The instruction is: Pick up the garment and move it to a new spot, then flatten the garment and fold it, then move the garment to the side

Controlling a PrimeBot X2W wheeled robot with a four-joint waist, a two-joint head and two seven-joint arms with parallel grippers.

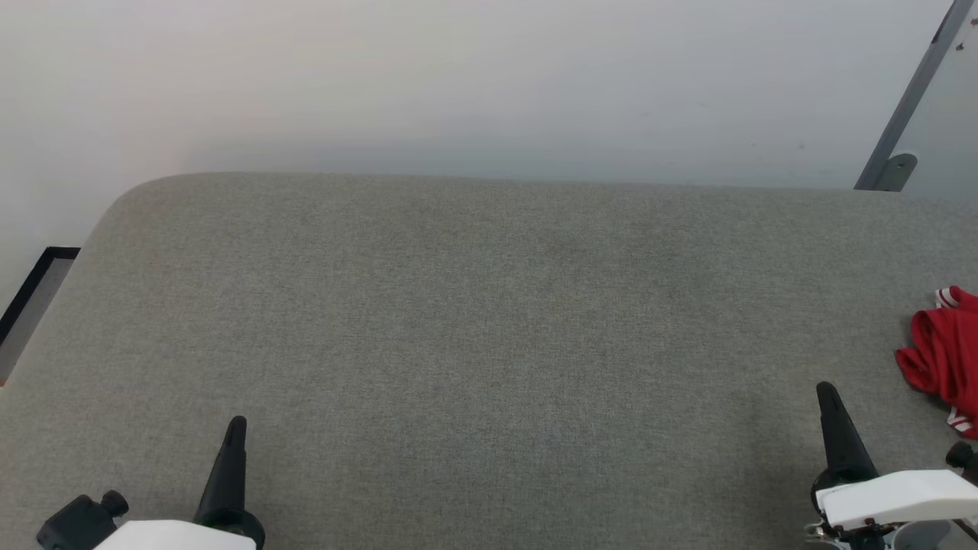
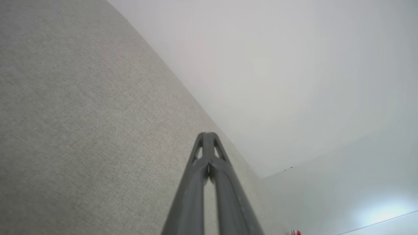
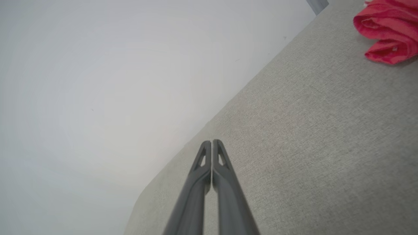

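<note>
Head view gives you the grey fabric-covered bench [image 1: 489, 328] running across the picture, with a pale wall [image 1: 458, 76] behind it. Your garment [image 1: 943, 355] lies crumpled at the far right edge of that view, red with a bit of red-white striped trim showing, part of it cut off by the frame.

You'll find the left pincer [image 1: 236, 422] at the lower left, well apart from the garment, fingers pressed together with nothing between them; the left wrist view shows the same tips [image 2: 206, 134] meeting over the bench.

Your right pincer [image 1: 826, 388] sits at the lower right, near the garment but not touching it. On the right wrist view its fingers [image 3: 212, 142] are drawn together and hold nothing, with the red folds [image 3: 388, 29] up in the top right corner.
</note>
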